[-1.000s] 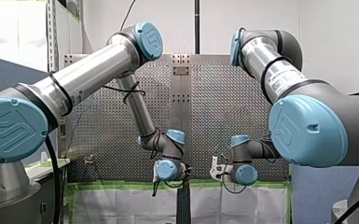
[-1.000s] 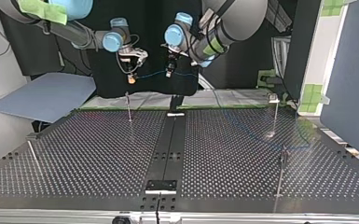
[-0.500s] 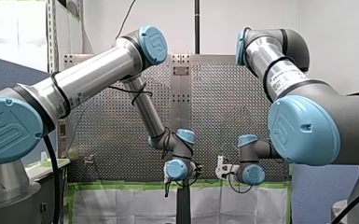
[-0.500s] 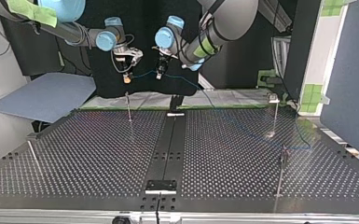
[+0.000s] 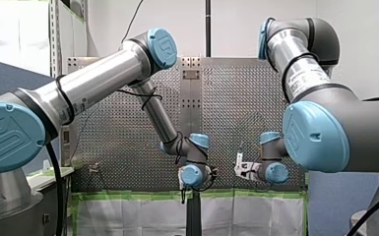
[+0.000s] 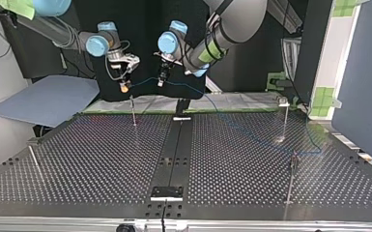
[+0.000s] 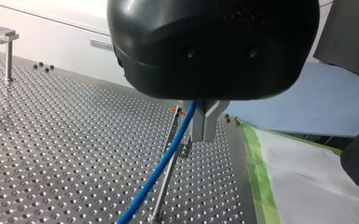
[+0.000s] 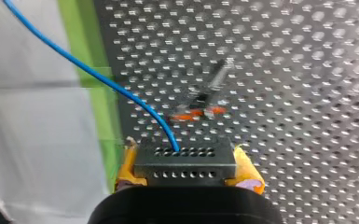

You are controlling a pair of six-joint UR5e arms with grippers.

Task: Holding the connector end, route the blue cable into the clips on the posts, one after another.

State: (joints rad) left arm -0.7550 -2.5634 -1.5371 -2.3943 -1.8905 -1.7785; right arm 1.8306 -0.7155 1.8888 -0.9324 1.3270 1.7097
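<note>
While my right gripper (image 6: 123, 87) pinches the connector (image 8: 185, 163) between yellow pads (image 8: 248, 171) and my left gripper (image 7: 198, 122) clamps the blue cable (image 7: 161, 170) alongside, the nearest post (image 6: 133, 111) stands just below the connector, cable spanning level between grippers.

**The room around your table**

In the front view you faced a white wall (image 5: 236, 24), with a slotted metal upright (image 5: 54, 29) standing at its left. The perforated table (image 6: 101, 159) was dark. In the front view it ended below in a strip of green tape (image 5: 128, 195) over a white sheet (image 5: 128, 216). In the top view you had a tall blue-grey panel (image 6: 362, 82) at the right and a blue-grey board (image 6: 48, 99) at the left. A black backdrop (image 6: 144, 17) stood behind the table's far edge.
</note>
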